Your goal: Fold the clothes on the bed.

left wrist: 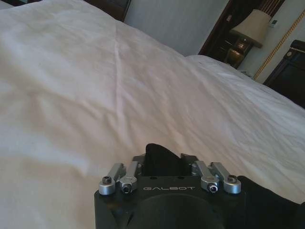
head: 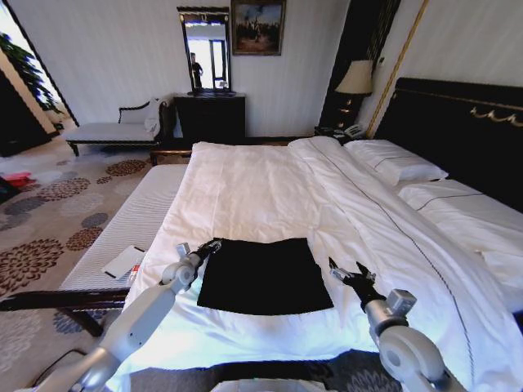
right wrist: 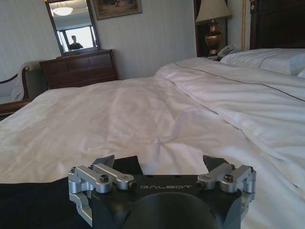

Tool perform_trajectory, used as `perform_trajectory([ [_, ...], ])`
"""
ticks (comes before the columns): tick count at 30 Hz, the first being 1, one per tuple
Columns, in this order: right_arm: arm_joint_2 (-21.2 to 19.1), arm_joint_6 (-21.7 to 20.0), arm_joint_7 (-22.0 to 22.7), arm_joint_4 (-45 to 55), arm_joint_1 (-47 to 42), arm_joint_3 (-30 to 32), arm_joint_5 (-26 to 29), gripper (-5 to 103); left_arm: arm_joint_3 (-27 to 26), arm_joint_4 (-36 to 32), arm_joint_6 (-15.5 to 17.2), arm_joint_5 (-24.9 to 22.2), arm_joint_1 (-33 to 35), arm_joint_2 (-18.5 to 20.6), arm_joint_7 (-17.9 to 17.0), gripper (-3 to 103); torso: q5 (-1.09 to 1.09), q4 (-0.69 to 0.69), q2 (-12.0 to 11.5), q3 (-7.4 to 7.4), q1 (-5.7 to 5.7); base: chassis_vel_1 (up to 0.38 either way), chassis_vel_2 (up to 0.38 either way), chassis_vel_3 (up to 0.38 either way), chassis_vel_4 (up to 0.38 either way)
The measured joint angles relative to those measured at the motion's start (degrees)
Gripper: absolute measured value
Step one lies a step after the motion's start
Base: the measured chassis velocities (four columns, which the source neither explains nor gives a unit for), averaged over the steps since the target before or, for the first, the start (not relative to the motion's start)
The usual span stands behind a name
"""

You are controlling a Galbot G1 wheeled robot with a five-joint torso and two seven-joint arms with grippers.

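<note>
The clothes point(head: 263, 276) lie on the bed point(head: 253, 188) near its front edge; the left gripper point(head: 210, 246) is at their far left corner; the right gripper point(head: 346, 270) just right of them.

Pale striped walls point(head: 114, 49) enclosed the room. A dark wooden dresser point(head: 210, 116) stood against the far wall beneath a mirror point(head: 205, 51) and a framed painting point(head: 258, 26). An unlit bedside lamp point(head: 355, 80) stood nearby, and a floral carpet point(head: 49, 220) covered the floor beside a pale chaise bench point(head: 114, 131)
</note>
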Motion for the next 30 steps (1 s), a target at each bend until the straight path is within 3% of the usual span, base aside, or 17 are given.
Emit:
perform_trajectory([
  [1, 0.0, 0.0, 0.0, 0.0, 0.0, 0.0, 0.0, 100, -0.1, -0.1, 0.0, 0.0, 0.1, 0.0, -0.1, 41, 0.01, 0.00, 0.0, 0.00, 0.00, 0.000, 0.000, 0.000, 0.000],
  [4, -0.2, -0.2, 0.5, -0.2, 0.6, -0.2, 0.7, 100, -0.5, -0.6, -0.1, 0.0, 1.0, 0.2, -0.1, 25, 0.00, 0.00, 0.0, 0.00, 0.00, 0.000, 0.000, 0.000, 0.000],
  [7, -0.3, -0.5, 0.9, -0.4, 1.2, -0.6, 1.0, 100, -0.7, -0.9, -0.2, 0.1, 1.5, 0.4, -0.1, 19, 0.01, 0.03, 0.0, 0.00, 0.00, 0.000, 0.000, 0.000, 0.000],
  [9, -0.4, -0.6, 1.0, -0.6, 1.4, -0.9, 1.2, 100, -0.8, -1.2, -0.3, 0.2, 1.9, 0.6, -0.1, 9, 0.00, 0.02, 0.0, 0.00, 0.00, 0.000, 0.000, 0.000, 0.000],
  [12, -0.5, -0.7, 1.1, -1.1, 1.7, -1.3, 1.2, 100, -0.9, -1.4, -0.5, 0.2, 2.1, 0.7, -0.1, 2, 0.00, 0.01, 0.0, 0.00, 0.00, 0.000, 0.000, 0.000, 0.000],
  [21, -4.3, -3.8, 2.1, -4.6, 8.2, -2.5, 8.0, 100, -1.1, -2.2, -0.8, 0.4, 1.9, 0.7, -0.6, 2, 0.01, 0.00, 0.0, 0.00, -0.01, 0.000, 0.000, 0.000, 0.000],
  [24, -9.0, -5.9, 0.1, -11.2, 17.8, -5.8, 15.2, 100, -1.1, -3.4, -1.0, 1.0, 2.4, 0.9, -1.1, 2, 0.01, 0.03, 0.0, 0.00, 0.00, 0.000, 0.000, 0.000, 0.000],
  [30, -12.4, -6.6, -4.7, -20.2, 29.3, -12.7, 18.8, 100, -1.5, -5.2, -1.3, 2.0, 4.0, 1.2, -1.4, 2, 0.00, 0.02, 0.0, 0.01, 0.00, 0.000, 0.000, 0.000, 0.000],
])
